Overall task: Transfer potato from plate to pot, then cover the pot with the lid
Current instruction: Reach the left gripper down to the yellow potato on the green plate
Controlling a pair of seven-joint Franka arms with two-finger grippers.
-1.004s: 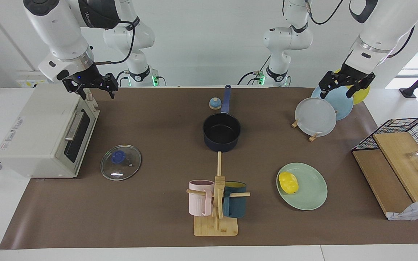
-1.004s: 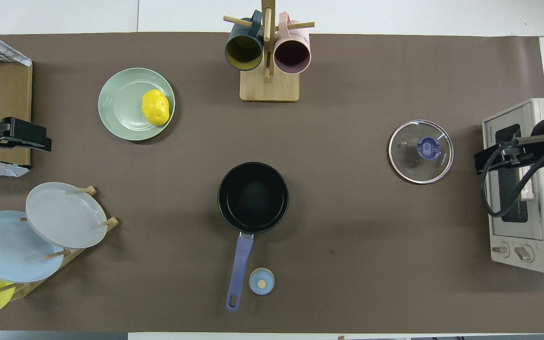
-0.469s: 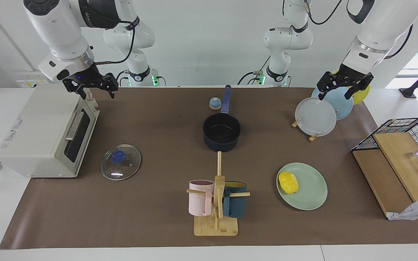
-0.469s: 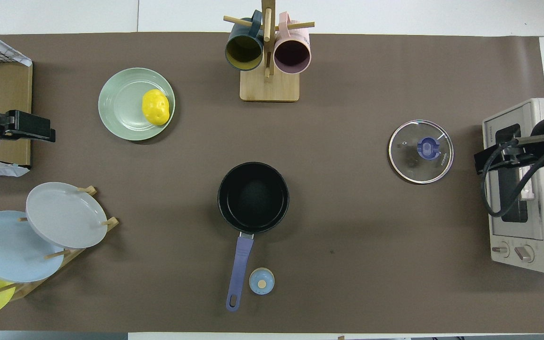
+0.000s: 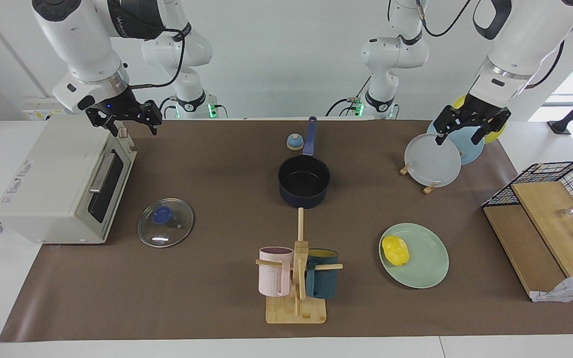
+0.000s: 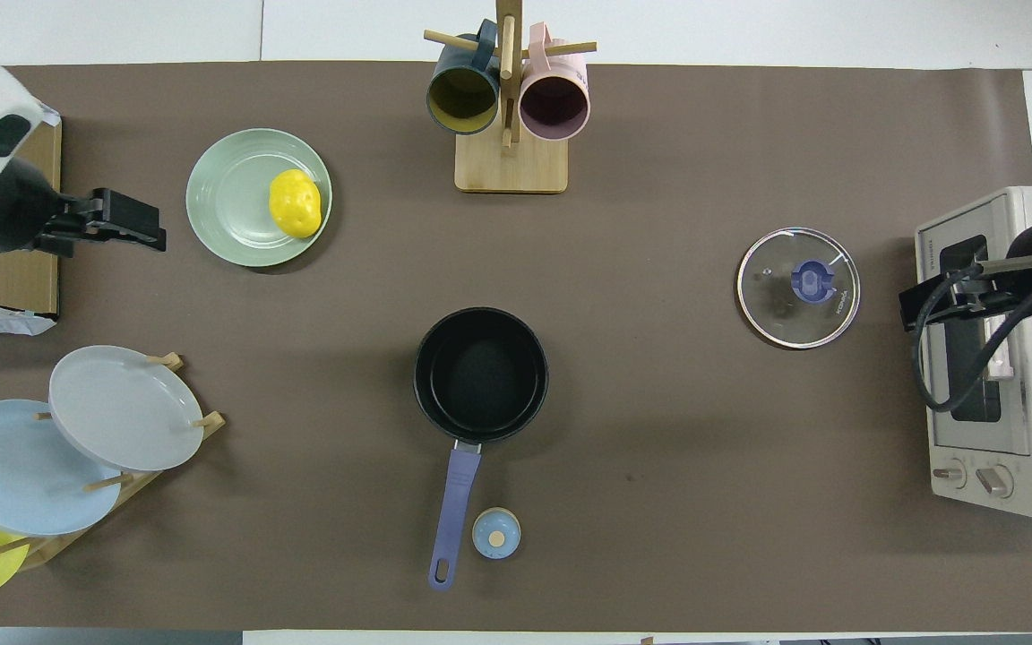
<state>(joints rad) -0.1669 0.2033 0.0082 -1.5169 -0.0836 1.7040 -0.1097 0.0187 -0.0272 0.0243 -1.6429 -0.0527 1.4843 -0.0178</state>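
The potato (image 5: 395, 250) (image 6: 295, 203) lies on the pale green plate (image 5: 423, 263) (image 6: 229, 206), at the edge toward the middle of the worktop (image 5: 217, 164); in the facing view the plate sits lower right of centre. The pot (image 5: 304, 181) (image 6: 480, 374) stands empty at the centre of both frames, its long handle pointing toward the robots, with a small blue bell-shaped thing (image 5: 294, 142) (image 6: 496, 533) beside the handle. The lid (image 5: 165, 222) (image 6: 798, 287) lies flat on the worktop, centre left in the facing view, just in front of the toaster oven (image 5: 62, 181).

The left end effector (image 5: 467, 130) (image 6: 126, 224) hangs in the air at the upper right of the facing view, above the rack of standing plates (image 5: 433, 160), its fingers spread wide and holding nothing. The right end effector (image 5: 130, 123) hovers at the upper left of that frame over the top corner of the toaster oven, fingers likewise apart and empty. A mug tree (image 5: 297, 278) with a pink and a dark teal mug stands at the lower centre of the facing view.
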